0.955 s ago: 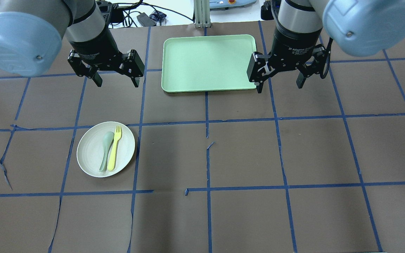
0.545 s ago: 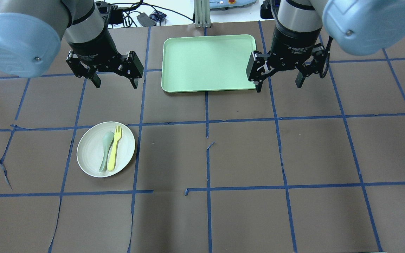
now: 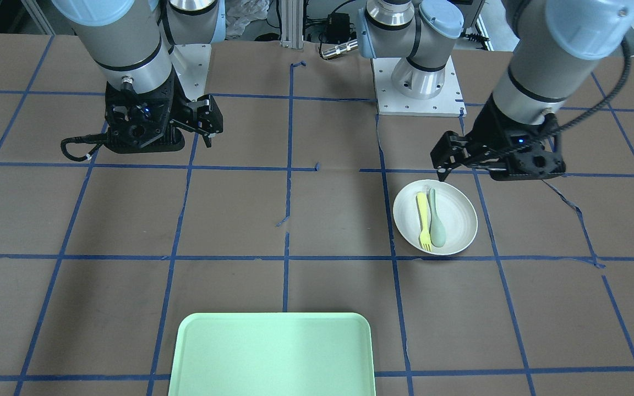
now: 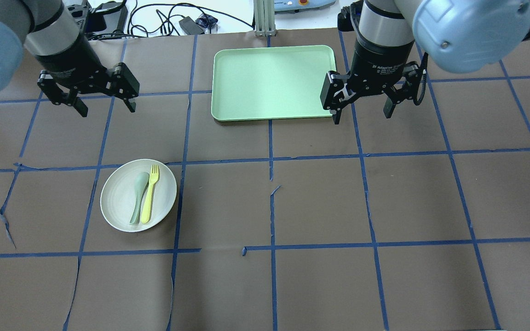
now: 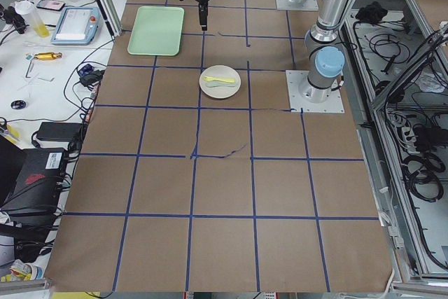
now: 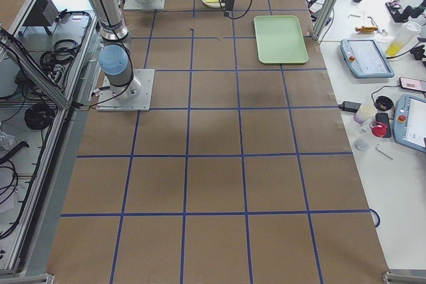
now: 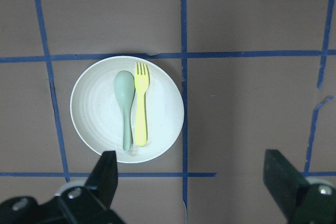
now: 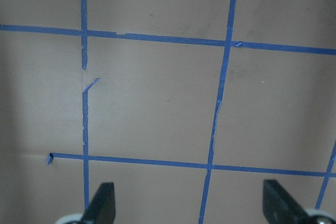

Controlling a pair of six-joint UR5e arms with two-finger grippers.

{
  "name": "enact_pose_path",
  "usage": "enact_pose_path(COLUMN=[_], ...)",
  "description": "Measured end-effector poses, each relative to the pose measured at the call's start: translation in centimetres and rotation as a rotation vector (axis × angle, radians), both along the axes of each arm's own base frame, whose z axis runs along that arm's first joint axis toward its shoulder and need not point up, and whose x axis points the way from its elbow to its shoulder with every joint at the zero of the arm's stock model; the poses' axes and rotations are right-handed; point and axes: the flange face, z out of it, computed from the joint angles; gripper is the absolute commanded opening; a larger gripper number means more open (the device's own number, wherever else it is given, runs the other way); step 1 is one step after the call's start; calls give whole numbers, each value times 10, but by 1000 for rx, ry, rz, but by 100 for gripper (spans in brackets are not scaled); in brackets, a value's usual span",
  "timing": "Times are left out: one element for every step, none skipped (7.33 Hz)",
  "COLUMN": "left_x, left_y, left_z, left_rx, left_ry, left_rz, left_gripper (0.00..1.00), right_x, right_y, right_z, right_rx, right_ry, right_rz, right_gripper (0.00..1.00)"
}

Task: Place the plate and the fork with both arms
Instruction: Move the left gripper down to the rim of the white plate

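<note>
The off-white plate (image 4: 118, 204) lies on the table's left half, with the yellow fork (image 4: 149, 195) and a grey-green spoon (image 4: 138, 197) side by side in it. My left gripper (image 4: 107, 109) is open and empty, held high over the table beyond the plate. In the left wrist view the plate (image 7: 94, 114) and the fork (image 7: 140, 109) lie ahead of the open fingers (image 7: 107, 174). My right gripper (image 4: 361, 116) is open and empty, beside the tray's right front corner. The right wrist view shows only bare table between its fingers (image 8: 102, 203).
A light-green rectangular tray (image 4: 272, 82) lies at the far middle of the table, with nothing in it. Brown table cover with blue tape lines (image 4: 272, 248). Cables and devices lie beyond the far edge (image 4: 191, 23).
My left arm has swung to the left, carrying its open gripper further from the tray. My right gripper has barely shifted. The plate, fork and spoon have not moved.
</note>
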Motion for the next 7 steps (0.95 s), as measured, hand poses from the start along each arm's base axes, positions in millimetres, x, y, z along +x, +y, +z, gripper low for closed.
enact_pose_path(left_x=[36, 73, 105, 128, 138, 140, 139], left_y=[-1, 2, 7, 13, 21, 29, 34], left_z=[-8, -24, -46, -74, -105, -132, -151], left_rx=[16, 43, 66, 76, 89, 112, 134], left_ry=[4, 14, 27, 35, 41, 49, 59], left_rz=[25, 58, 98, 131, 146, 147, 144], left_gripper=[100, 100, 100, 100, 100, 100, 100], right_x=[0, 0, 0, 0, 0, 0, 0], right_y=[0, 0, 0, -1, -2, -3, -3], right_z=[-1, -2, -4, -6, -7, -8, -9], right_rx=[2, 4, 7, 10, 13, 15, 18], right_ry=[0, 0, 0, 1, 1, 2, 2], right_rz=[1, 2, 2, 1, 2, 1, 1], right_gripper=[100, 100, 100, 100, 100, 100, 100])
